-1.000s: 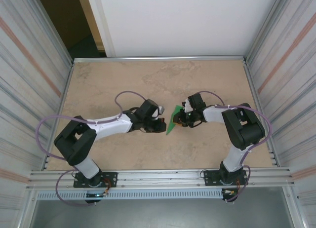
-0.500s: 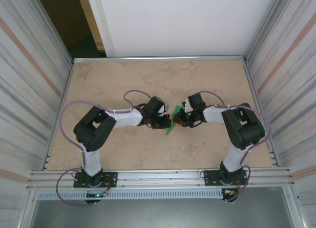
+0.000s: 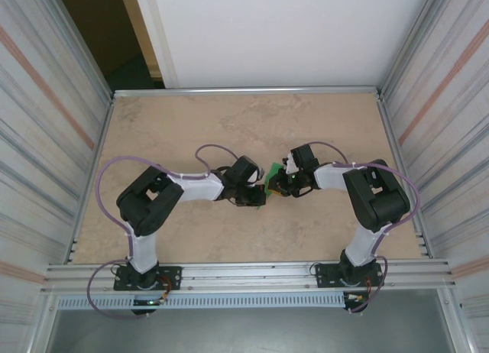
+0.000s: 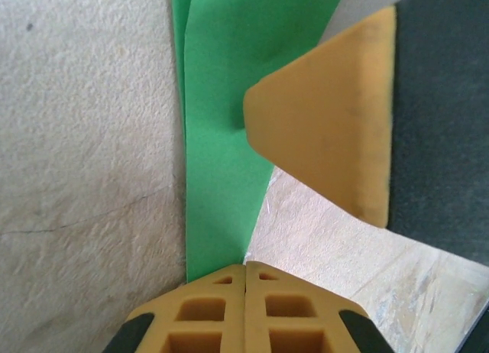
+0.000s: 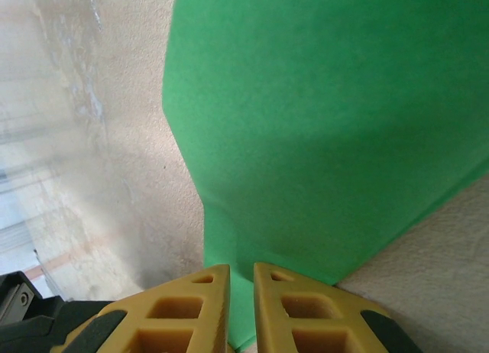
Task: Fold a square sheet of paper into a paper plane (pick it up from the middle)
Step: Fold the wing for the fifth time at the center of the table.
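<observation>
Both arms reach in low over the middle of the table and meet almost nose to nose. The left arm is doubled up at the elbow, its forearm running rightward toward the centre. The right arm comes up from its base and bends sharply back to the left. Between them the green sheet of paper lies on the tabletop. The right gripper is nearly closed, with the paper running down into the thin slot between its yellow fingers, but it does not have the sheet pinched yet. The left gripper has its fingers pressed tight together. The paper's lower corner comes right to their tips, and I cannot tell whether it is caught there.
</observation>
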